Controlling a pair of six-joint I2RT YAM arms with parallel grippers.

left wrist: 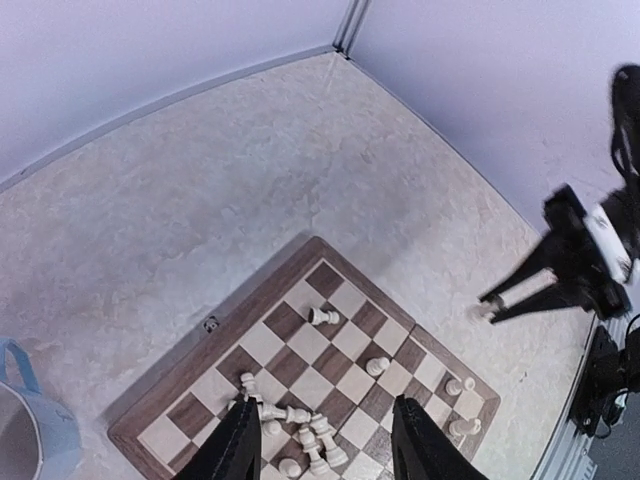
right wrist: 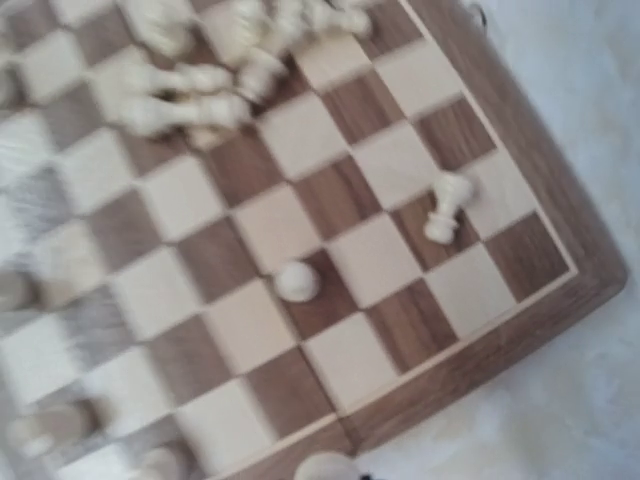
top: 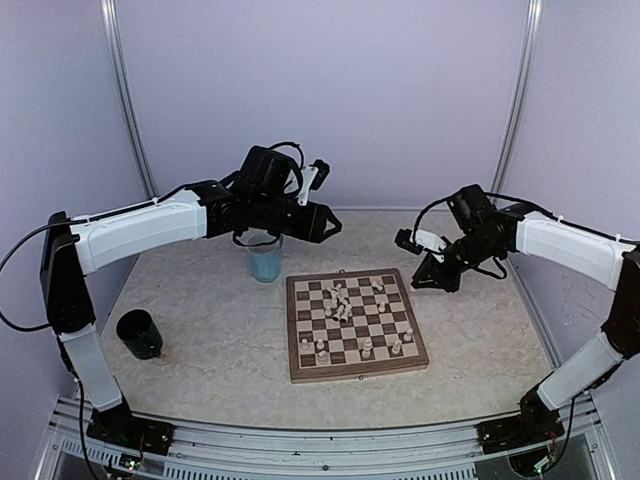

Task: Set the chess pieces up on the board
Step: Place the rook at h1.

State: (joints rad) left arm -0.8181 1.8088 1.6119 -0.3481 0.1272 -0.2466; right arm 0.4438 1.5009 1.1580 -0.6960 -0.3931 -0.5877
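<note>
Chess pieces (top: 340,300): most lie toppled in a heap on the far-middle squares of the board (top: 356,373), touching one another. A few stand upright along the near rows, so setup looks barely started (the ranks are far from filled). The right wrist view shows one pawn (right wrist: 297,282) upright on a dark square and another piece (right wrist: 445,205) on its side near the board's corner, both well apart from the heap.

The left gripper (top: 332,225) hangs above the table behind the board's far edge. Its fingers (left wrist: 235,445) are apart with nothing between them, and its camera looks out at a slant, with the heap at the bottom of its view. My read is that it's on the move, not lining up a pick there.

The right gripper (left wrist: 492,308) is raised, just off the board's right side. Its jaws are most likely gripping something. A pale blob (right wrist: 325,466) sits at the bottom edge of its own view and might be a piece, but it's too blurred to call.

Blue cup (top: 265,262) sits under the left arm, just behind the board. Black cup (top: 140,333) is well off to the left, near that arm's base.
</note>
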